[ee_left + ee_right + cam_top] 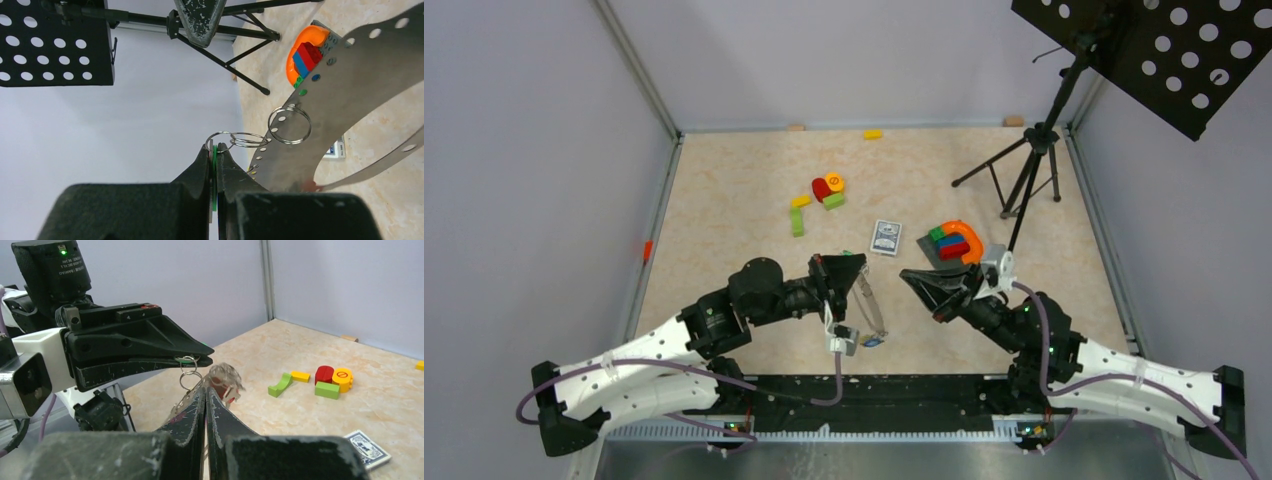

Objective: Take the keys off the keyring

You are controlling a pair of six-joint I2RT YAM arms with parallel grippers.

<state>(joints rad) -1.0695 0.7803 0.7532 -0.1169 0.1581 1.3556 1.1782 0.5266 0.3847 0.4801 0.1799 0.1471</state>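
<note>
The keyring is a wide thin grey metal band with holes, hanging in the air from my left gripper. In the left wrist view that gripper is shut on a green-tagged key, which is linked by small split rings to the keyring. A blue-tagged key dangles at the loop's low end. My right gripper is shut, its tip just right of the loop and apart from it. From the right wrist, my gripper points at the keyring and a blurred red-tagged key.
Red, orange and green toy blocks lie mid-table, with a playing-card box nearer. An orange arch with blocks sits close behind my right gripper. A tripod stand occupies the back right, and a yellow block lies by the back wall.
</note>
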